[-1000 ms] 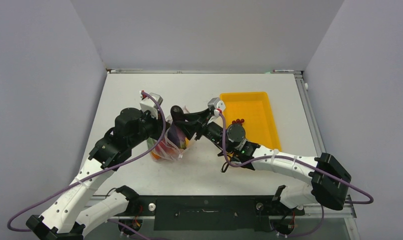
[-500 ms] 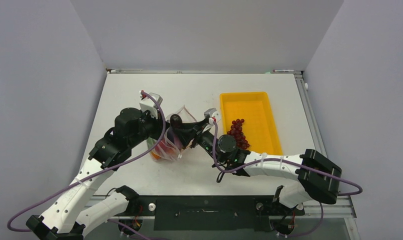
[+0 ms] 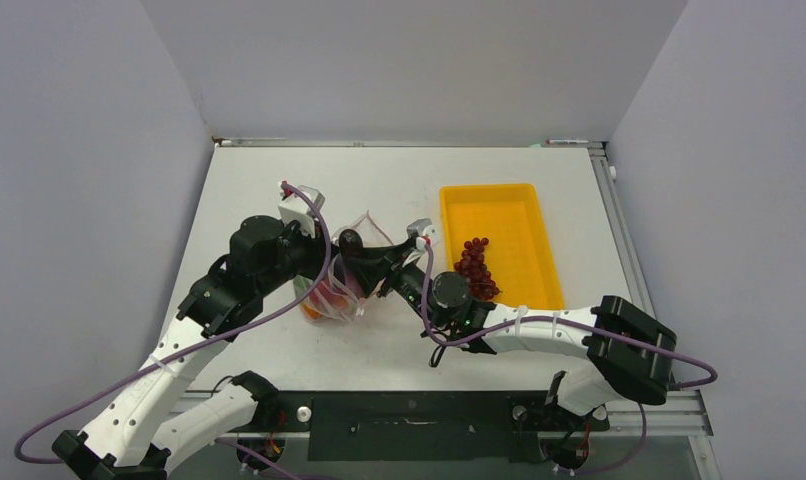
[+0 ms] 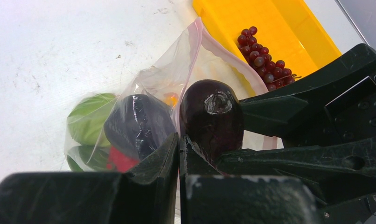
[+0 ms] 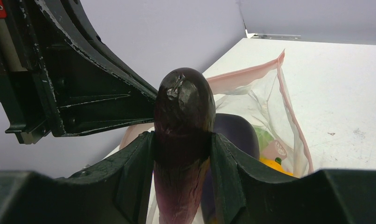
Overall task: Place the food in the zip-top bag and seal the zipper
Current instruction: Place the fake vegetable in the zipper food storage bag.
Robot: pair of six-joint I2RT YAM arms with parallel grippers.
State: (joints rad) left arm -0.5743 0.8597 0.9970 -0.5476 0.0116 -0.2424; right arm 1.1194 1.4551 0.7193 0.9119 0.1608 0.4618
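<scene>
The clear zip-top bag (image 3: 337, 292) stands open on the table, with a purple eggplant (image 4: 135, 123), green piece (image 4: 88, 116), red piece (image 4: 118, 161) and yellow pepper (image 5: 275, 165) inside. Its pink zipper (image 4: 195, 56) gapes open. My left gripper (image 4: 179, 140) is shut on the bag's near mouth edge. My right gripper (image 5: 182, 144) is shut on a dark purple eggplant (image 5: 182, 107), held upright at the bag's mouth (image 3: 351, 242), right beside the left fingers. The dark red grape bunch (image 3: 474, 265) lies in the tray.
The yellow tray (image 3: 499, 205) sits right of the bag, holding only the grapes. Both arms meet closely at the bag in the table's middle. White table (image 3: 279, 180) with grey walls behind and at both sides.
My right arm has moved down a little, bringing the eggplant lower into the bag's mouth. The grapes are now uncovered. The left gripper has kept still.
</scene>
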